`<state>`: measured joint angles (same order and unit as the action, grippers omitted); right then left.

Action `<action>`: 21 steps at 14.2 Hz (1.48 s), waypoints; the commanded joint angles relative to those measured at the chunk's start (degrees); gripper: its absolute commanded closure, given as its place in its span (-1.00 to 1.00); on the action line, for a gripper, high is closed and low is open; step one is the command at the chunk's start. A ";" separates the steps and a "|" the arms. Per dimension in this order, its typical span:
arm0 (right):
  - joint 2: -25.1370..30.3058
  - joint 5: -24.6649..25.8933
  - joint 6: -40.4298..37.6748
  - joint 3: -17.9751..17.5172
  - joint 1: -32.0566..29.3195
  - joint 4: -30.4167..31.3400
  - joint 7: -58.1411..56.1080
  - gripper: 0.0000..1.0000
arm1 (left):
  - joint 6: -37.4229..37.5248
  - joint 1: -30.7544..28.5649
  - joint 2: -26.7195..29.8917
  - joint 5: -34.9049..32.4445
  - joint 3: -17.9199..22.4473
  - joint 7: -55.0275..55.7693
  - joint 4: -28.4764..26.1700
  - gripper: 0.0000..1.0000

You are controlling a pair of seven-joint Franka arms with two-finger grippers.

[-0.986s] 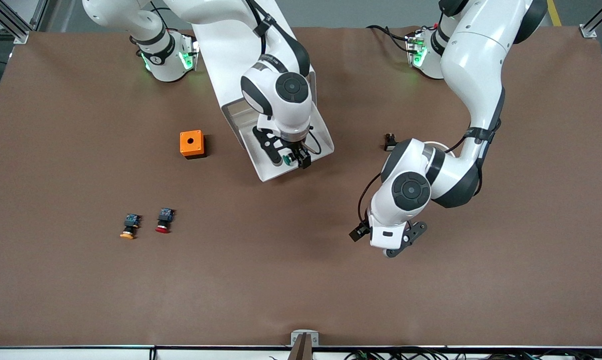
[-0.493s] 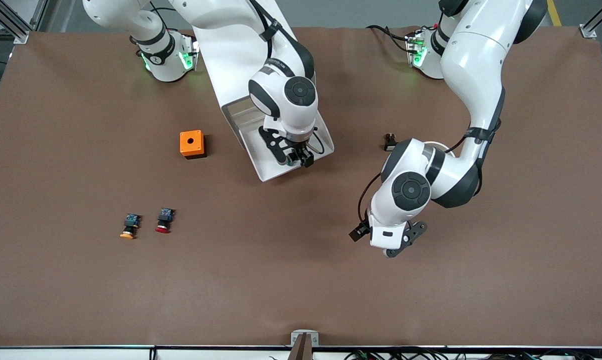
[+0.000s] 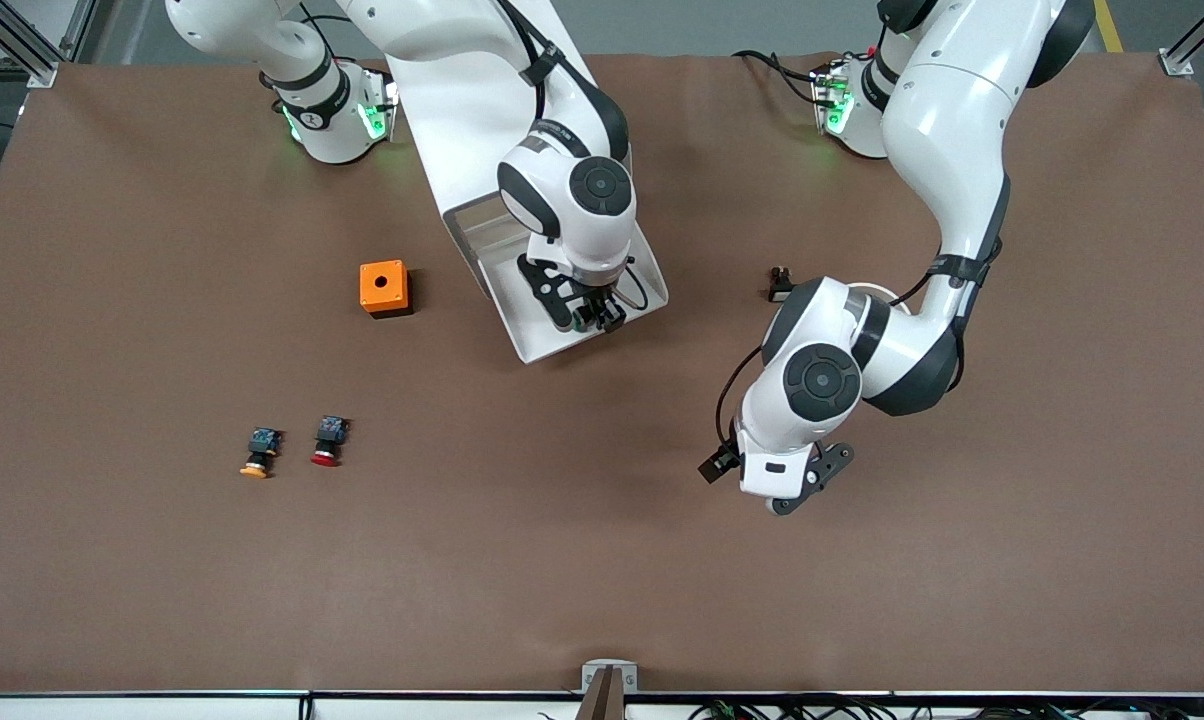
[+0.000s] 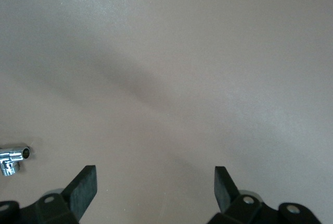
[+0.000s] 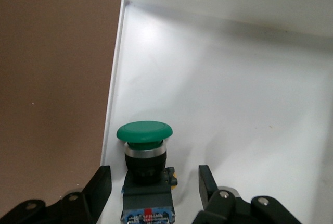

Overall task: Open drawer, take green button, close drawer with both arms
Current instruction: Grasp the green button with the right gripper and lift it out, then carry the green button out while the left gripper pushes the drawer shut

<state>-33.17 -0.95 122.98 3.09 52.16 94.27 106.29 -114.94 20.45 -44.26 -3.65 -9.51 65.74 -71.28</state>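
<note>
In the open drawer (image 3: 542, 340), the right gripper (image 3: 590, 318) is down around the button (image 5: 144, 153). Its fingers (image 5: 99, 187) flank the button's black body, part-closed; can't tell if they touch it. The button lies on the drawer floor. Left gripper (image 4: 155, 190) waits over bare table (image 3: 602, 560), fingers wide apart, holding nothing.

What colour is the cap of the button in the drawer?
Green; the button shows best in the right wrist view.

Even, bright overhead lighting; soft arm shadows fall on the brown table (image 3: 162, 580). Glare whitens the drawer (image 5: 234, 94) floor. Left wrist view looks washed out, slightly hazy.
</note>
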 commanded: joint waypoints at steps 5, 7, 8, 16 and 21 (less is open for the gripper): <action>-0.23 -0.11 0.06 0.43 0.23 -0.66 0.84 0.99 | -0.72 0.21 0.58 -1.45 0.02 0.70 -0.79 -0.99; -0.14 -0.20 -0.37 0.34 -0.30 -1.27 0.41 1.00 | -0.72 0.21 0.58 -1.45 0.02 0.70 -0.88 -0.99; -0.14 -0.20 -0.55 0.34 -0.56 -1.80 0.23 0.99 | -0.72 0.55 0.58 -1.45 -0.06 0.70 -0.88 -0.99; 2.93 -0.28 -5.38 0.34 -5.83 -2.60 -13.36 0.99 | -0.72 3.37 0.49 -1.45 -0.15 0.70 -2.37 -0.99; 4.34 -0.20 -6.09 0.51 -11.36 -1.98 -31.03 0.99 | -0.72 7.67 0.14 -1.45 -0.15 0.70 -3.16 -0.99</action>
<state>-30.12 -0.99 117.22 4.34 43.31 91.10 81.47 -114.94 26.30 -44.29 -3.65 -9.76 65.74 -73.82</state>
